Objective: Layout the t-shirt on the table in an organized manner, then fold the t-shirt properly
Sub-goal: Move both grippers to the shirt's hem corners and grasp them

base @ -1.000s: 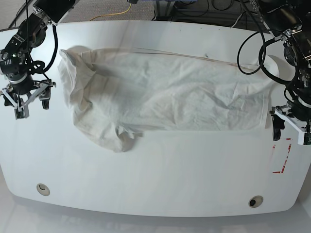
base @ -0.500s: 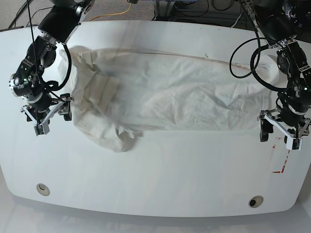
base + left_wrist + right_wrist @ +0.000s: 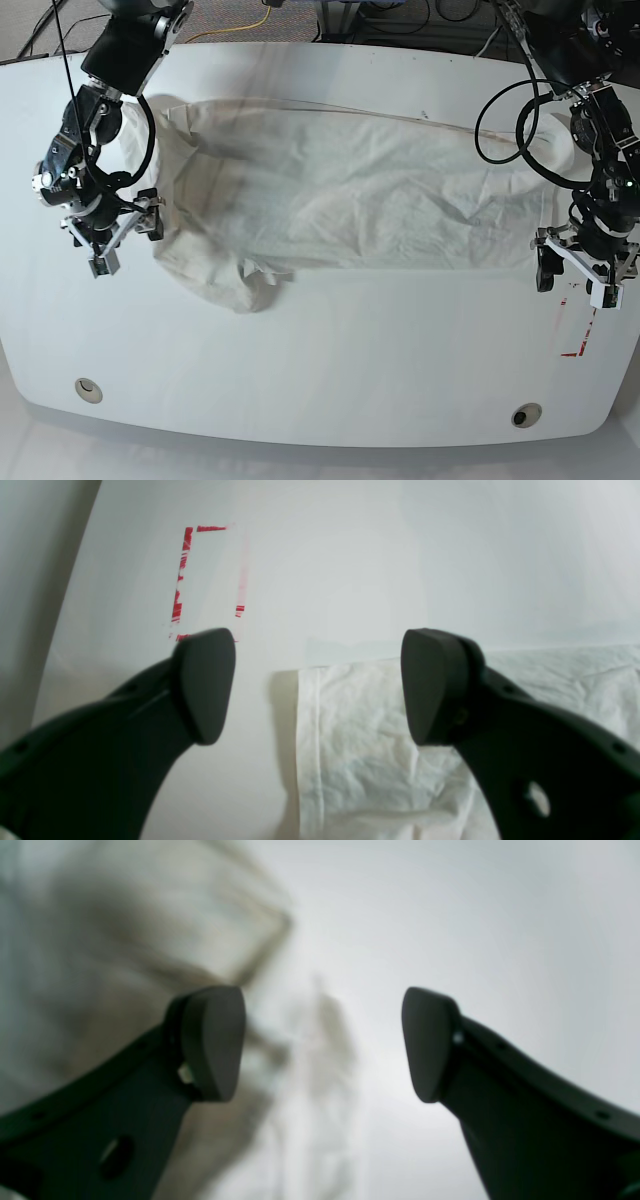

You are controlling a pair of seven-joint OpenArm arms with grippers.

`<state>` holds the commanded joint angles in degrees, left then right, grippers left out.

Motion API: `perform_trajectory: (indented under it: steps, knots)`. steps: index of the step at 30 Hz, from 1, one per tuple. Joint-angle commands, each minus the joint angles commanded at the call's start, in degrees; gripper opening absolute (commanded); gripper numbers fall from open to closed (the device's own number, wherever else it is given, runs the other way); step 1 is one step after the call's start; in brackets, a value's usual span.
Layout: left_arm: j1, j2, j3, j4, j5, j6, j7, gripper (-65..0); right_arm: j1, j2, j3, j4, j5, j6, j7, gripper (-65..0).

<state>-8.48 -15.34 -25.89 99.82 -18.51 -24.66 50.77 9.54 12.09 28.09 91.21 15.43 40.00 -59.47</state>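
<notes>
In the left wrist view, the left tool (image 3: 318,685) hangs spread and empty over the hemmed corner of the crumpled white cotton t-shirt (image 3: 400,760) on the glossy white counter (image 3: 350,570), near a red-outlined rectangle mark (image 3: 207,582); pinch that corner squarely; in the right wrist view, the right tool (image 3: 322,1042) is likewise spread, cloth blurred; in the base view, both flank the garment's ends; no writing is legible.

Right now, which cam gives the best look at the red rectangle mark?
Left wrist. The red rectangle mark sits sharp on the table, beyond the open left pincer, near the t-shirt corner. The base view shows only a small part of it at the table's edge. The right wrist view doesn't show it.
</notes>
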Motion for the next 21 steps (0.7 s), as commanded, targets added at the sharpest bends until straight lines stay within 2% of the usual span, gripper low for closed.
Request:
perform_trajectory:
  steps: [4, 16, 21]
  knots:
    - [0.0, 0.0, 0.1, -1.4, 0.0, 0.0, 0.0, -17.2, 0.1, -1.3, -0.3, 0.0, -0.3, 0.00, 0.0, -17.9]
    - [0.0, 0.0, 0.1, -1.8, 0.0, 0.0, 0.0, -17.2, 0.4, -1.5, -0.4, -3.3, -0.3, 0.00, 1.1, -18.5]
    - [0.0, 0.0, 0.1, -1.8, 0.0, 0.0, 0.0, -17.2, -0.1, -1.5, -0.4, -4.1, -0.4, 0.00, 3.2, -26.5]
